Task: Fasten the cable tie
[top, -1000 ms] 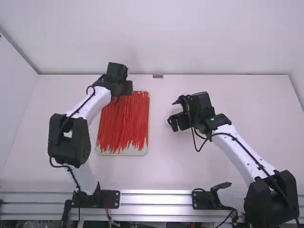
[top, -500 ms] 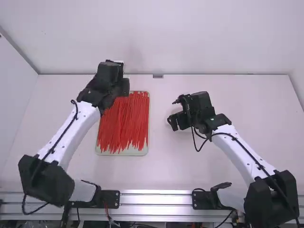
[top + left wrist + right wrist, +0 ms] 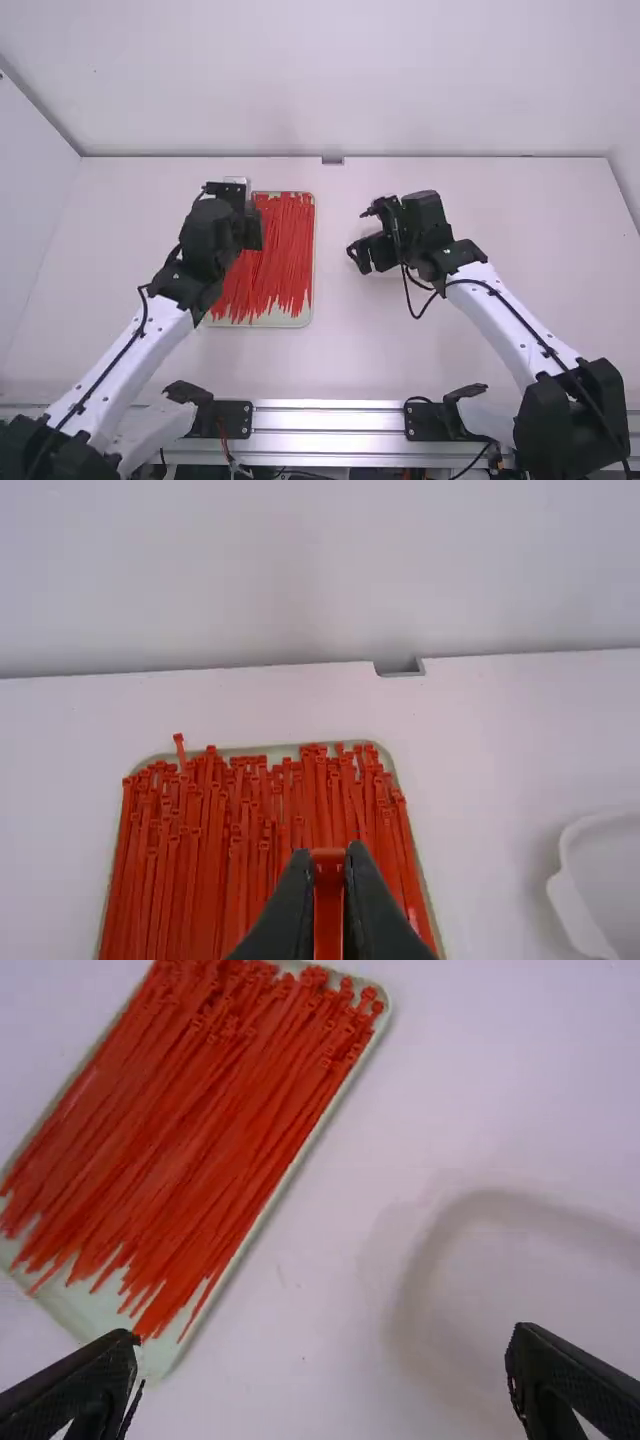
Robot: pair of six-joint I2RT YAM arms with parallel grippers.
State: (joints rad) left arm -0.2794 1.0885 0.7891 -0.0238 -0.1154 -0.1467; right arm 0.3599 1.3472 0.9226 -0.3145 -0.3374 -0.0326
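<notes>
A pale tray [image 3: 258,320] at the left-middle of the table holds a dense pile of red cable ties [image 3: 268,258]. My left gripper [image 3: 232,218] hangs over the tray's left part. In the left wrist view this gripper [image 3: 328,858] is shut on one red cable tie [image 3: 328,905], held above the pile [image 3: 230,830]. My right gripper [image 3: 368,254] is over a white container just right of the tray. Its fingers stand wide open [image 3: 320,1350] with nothing between them, and the tie pile [image 3: 190,1150] lies off to one side.
A white container's rim [image 3: 598,875] lies on the table to the right of the tray, near the right gripper. A small grey notch [image 3: 398,667] marks the table's far edge. Bare table stretches right of the right arm and left of the tray.
My left arm has drawn back from the tray's far end toward the near side, and its gripper now sits over the tray's left part. The right arm has barely moved.
</notes>
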